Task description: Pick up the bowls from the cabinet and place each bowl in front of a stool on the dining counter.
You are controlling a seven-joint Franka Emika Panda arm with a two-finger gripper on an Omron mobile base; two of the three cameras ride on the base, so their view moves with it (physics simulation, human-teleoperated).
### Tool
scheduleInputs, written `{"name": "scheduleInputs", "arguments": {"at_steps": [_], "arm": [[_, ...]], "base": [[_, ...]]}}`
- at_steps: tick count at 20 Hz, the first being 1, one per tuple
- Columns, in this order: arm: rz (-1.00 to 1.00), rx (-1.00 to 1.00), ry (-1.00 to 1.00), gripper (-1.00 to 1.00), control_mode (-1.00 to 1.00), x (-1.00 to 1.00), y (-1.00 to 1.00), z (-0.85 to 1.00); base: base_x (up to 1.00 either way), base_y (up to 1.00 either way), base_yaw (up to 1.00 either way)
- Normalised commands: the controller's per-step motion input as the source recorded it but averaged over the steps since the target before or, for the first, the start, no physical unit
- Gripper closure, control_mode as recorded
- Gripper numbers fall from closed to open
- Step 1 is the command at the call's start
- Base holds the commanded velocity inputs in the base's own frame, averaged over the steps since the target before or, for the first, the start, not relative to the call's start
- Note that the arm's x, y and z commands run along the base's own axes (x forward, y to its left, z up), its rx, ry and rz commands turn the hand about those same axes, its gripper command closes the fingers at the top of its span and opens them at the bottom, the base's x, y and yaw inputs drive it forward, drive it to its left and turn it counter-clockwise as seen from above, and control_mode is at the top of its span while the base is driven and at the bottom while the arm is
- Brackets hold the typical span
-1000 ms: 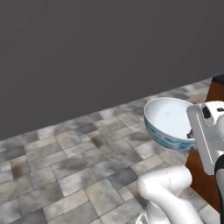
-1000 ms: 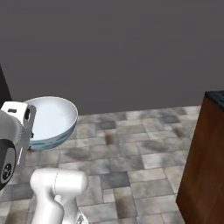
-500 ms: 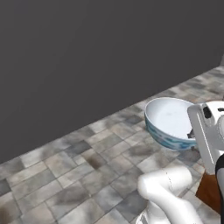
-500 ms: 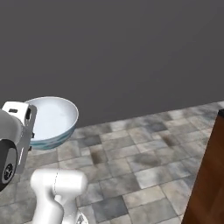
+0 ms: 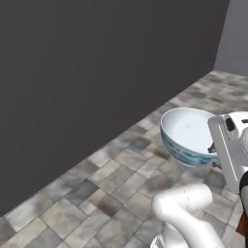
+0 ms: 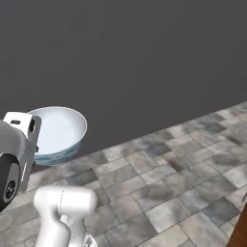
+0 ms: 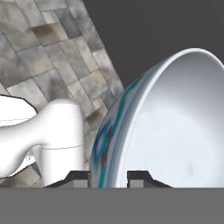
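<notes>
Grey stone floor tiles (image 5: 111, 179), mottled with darker patches, spread beneath the robot and run up to a plain dark grey wall (image 5: 87, 72) that fills the upper part of both base views. At the far right of the left base view the dark wall meets a lighter grey wall at a corner.

The white bowl with the blue painted pattern (image 5: 186, 135) is held up in the air, well above the floor, in front of the robot's white arm. The end effector (image 7: 108, 177) is pinching the bowl's rim: in the hand view one dark fingertip (image 7: 78, 178) sits against the patterned outer side and the other against the smooth white inside, with the wall of the bowl between them. From the left base view the bowl sits just left of the white hand housing, its mouth facing up and slightly toward the camera, the blue band visible along its lower outside. From the right base view the same bowl (image 6: 60, 132) appears just right of the hand housing, its white interior open to view and the blue pattern showing near its base.

A thin sliver of reddish-brown wood shows at the bottom right corner of each base view; what it belongs to cannot be told.
</notes>
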Motion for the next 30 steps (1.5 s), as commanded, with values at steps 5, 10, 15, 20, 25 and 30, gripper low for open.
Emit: {"name": "scheduleInputs", "arguments": {"at_steps": [5,10,15,20,25,30], "arm": [[0.00,0.00,0.00,1.00,1.00,0.00,0.00,0.00],[0.00,0.00,0.00,1.00,1.00,0.00,0.00,0.00],[0.00,0.00,0.00,1.00,1.00,0.00,0.00,0.00],[0.00,0.00,0.00,1.00,1.00,0.00,0.00,0.00],[0.00,0.00,0.00,1.00,1.00,0.00,0.00,0.00],[0.00,0.00,0.00,1.00,1.00,0.00,0.00,0.00]], "base": [[1.00,0.78,-0.44],[1.00,0.75,-0.45],[1.00,0.71,-0.44],[1.00,0.64,-0.41],[1.00,0.57,-0.37],[1.00,0.17,-0.35]]}}
